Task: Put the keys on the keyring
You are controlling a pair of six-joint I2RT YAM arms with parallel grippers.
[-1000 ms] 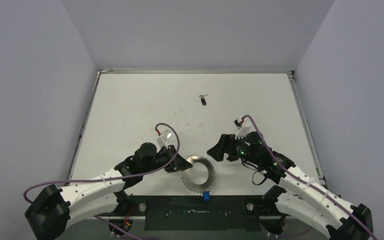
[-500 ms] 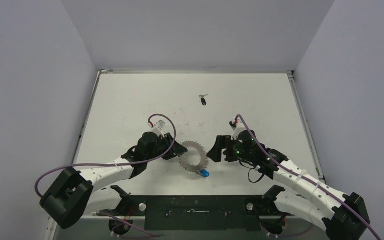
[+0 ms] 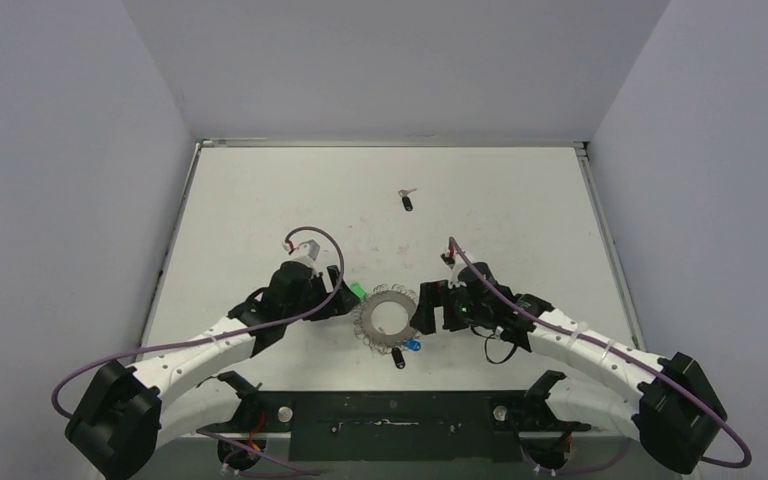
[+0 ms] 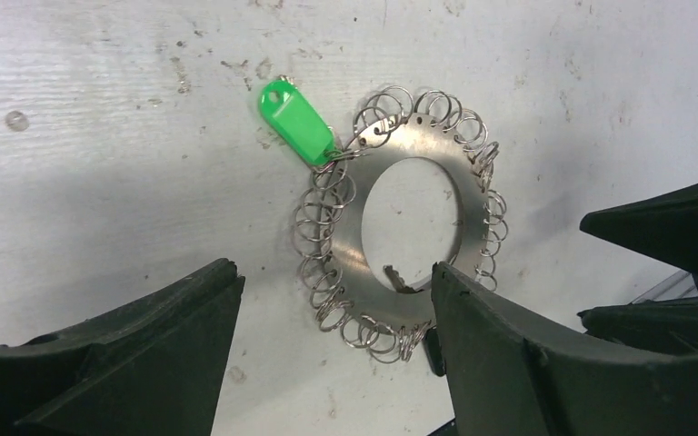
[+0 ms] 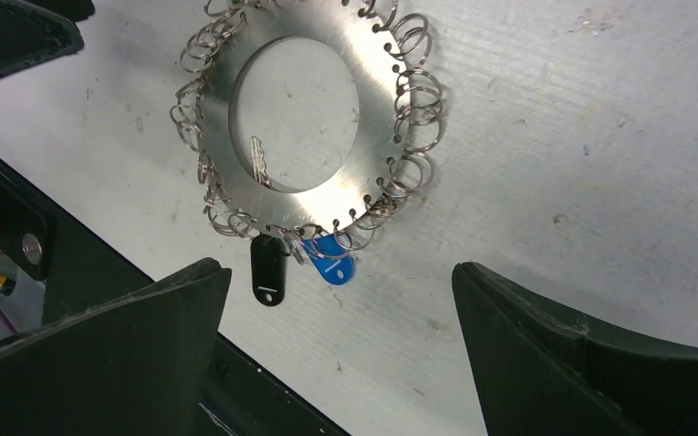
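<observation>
The keyring point(image 3: 388, 318), a flat silvery disc with small wire loops round its rim, lies flat on the white table between my two grippers. One black-headed key point(image 3: 398, 358) hangs from its near rim; its head point(image 5: 268, 270) shows clearly in the right wrist view and half hidden point(image 4: 434, 350) in the left wrist view. A second black-headed key point(image 3: 406, 201) lies loose farther back on the table. My left gripper point(image 3: 345, 300) point(image 4: 334, 271) is open at the keyring's point(image 4: 345, 245) left side, holding nothing. My right gripper point(image 3: 422, 310) point(image 5: 336, 270) is wide open over the keyring's point(image 5: 377, 91) right side, empty.
A green tag point(image 3: 357, 292) point(image 4: 295, 120) and a blue tag point(image 3: 413, 345) point(image 5: 332, 268) hang on the ring's rim. The black base plate point(image 3: 390, 425) point(image 5: 100, 300) runs along the table's near edge, just in front of the ring. Grey walls close in the table on three sides.
My left gripper has opened and let go of the keyring, which went from tilted up near the front edge to lying flat a little farther back. Both grippers moved down.
</observation>
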